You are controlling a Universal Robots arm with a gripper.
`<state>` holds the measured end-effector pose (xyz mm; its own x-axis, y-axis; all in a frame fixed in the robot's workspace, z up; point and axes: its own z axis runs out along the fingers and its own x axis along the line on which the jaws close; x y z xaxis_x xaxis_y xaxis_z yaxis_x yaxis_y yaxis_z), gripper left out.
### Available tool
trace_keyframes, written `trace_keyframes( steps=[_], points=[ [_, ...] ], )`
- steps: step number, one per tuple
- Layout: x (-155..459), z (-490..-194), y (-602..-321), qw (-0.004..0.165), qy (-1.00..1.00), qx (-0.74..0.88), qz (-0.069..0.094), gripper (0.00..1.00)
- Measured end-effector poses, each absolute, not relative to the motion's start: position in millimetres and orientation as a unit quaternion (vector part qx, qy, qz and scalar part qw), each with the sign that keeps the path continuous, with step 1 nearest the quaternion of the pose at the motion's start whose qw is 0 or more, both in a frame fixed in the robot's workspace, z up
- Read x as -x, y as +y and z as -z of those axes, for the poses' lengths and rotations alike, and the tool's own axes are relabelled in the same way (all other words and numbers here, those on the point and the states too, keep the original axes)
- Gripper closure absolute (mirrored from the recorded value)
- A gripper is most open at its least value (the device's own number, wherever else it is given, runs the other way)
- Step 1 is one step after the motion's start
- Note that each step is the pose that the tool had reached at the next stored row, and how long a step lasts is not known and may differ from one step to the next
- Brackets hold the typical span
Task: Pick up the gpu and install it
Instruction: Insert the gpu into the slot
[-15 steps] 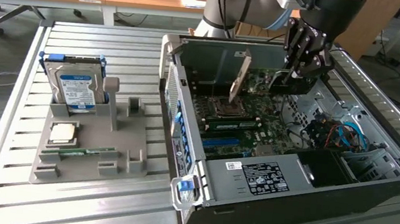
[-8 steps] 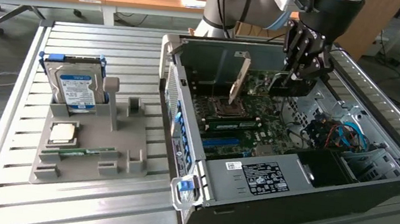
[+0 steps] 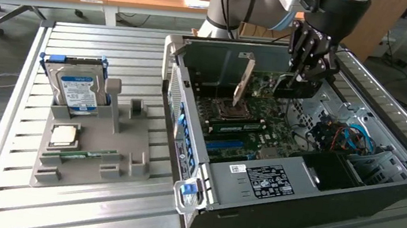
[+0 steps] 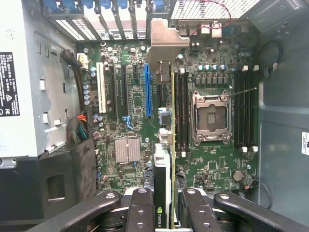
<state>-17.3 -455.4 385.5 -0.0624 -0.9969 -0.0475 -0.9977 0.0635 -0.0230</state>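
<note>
- Holder tray (image 3: pixel 125 146), at the exterior view's left on the slatted metal tabletop (image 3: pixel 80 40): it carries an upright hard drive (image 3: pixel 78 90), a processor chip (image 3: pixel 65 135) and a RAM stick (image 3: pixel 78 155). None is touched.
- Computer case (image 3: pixel 293 212), centre: it lies open with the motherboard (image 4: pixel 130 121) exposed.
- Blue expansion slot (image 4: pixel 147 92): empty, with the card just to one side of it.
- Gpu (image 4: pixel 163 164): inside the case, edge-on over the motherboard between the expansion slots and the memory slots. Its silver bracket (image 4: pixel 164 41) is toward the rear slot openings. Whether its connector edge is seated cannot be told.
- Gripper (image 4: pixel 166 209): the jaws are closed narrowly on the card's two faces at the end away from the bracket.
- Empty processor socket (image 4: pixel 211 118): beyond the card and well clear of the grasp.
- Handling judgement: the card looks light and stiff but fragile. The present hold across board and cooler body suits it. The far-end grip gives leverage, so tilt at the bracket end is the risk.
</note>
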Motion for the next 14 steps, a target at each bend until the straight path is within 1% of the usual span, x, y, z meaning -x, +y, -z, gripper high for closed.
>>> trace_keyframes(
  steps=[4, 14],
  points=[
    [15.5, -385.7, -455.4, 0.022, 0.729, 0.684, -0.010, 0.73],
    [18.8, -385.0, -455.4, 0.022, 0.729, 0.684, -0.010, 0.73]
  ],
)
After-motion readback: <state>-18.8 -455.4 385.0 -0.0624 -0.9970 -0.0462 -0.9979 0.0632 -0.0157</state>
